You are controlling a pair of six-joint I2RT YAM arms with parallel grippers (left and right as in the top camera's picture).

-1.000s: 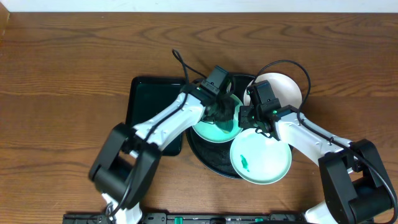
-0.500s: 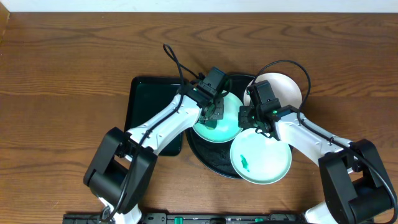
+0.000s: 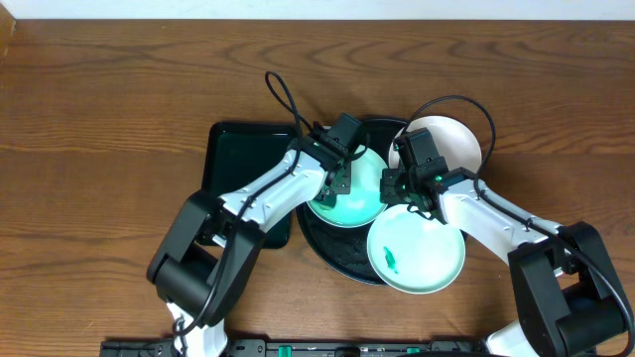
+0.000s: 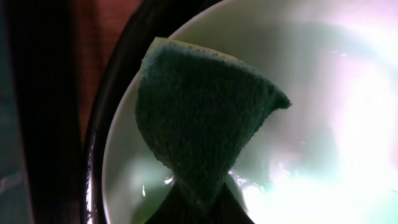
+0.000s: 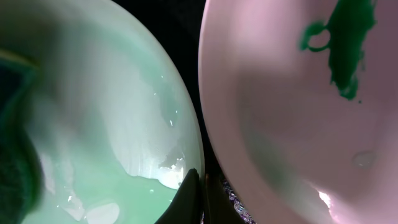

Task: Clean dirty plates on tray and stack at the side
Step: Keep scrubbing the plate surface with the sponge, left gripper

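Note:
On the round black tray (image 3: 332, 250) lies a mint-green plate (image 3: 359, 203). My left gripper (image 3: 342, 184) is shut on a dark green sponge (image 4: 205, 118) pressed onto that plate's left part (image 4: 323, 74). My right gripper (image 3: 395, 188) is shut on the same plate's right rim (image 5: 112, 93), one finger inside and one outside (image 5: 200, 186). A white plate (image 3: 422, 256) with a dark green smear (image 3: 390, 260) sits at the tray's front right, overhanging its rim. A white plate (image 3: 451, 144) rests at the tray's back right.
A smaller rectangular dark green tray (image 3: 233, 169) lies just left of the black tray, under my left arm. Brown wooden table (image 3: 109, 129) surrounds everything. The smeared plate (image 5: 280, 124) lies close beside my right fingers.
My left gripper has slid the sponge a little to the left across the mint-green plate. The right gripper has stayed on the plate's rim.

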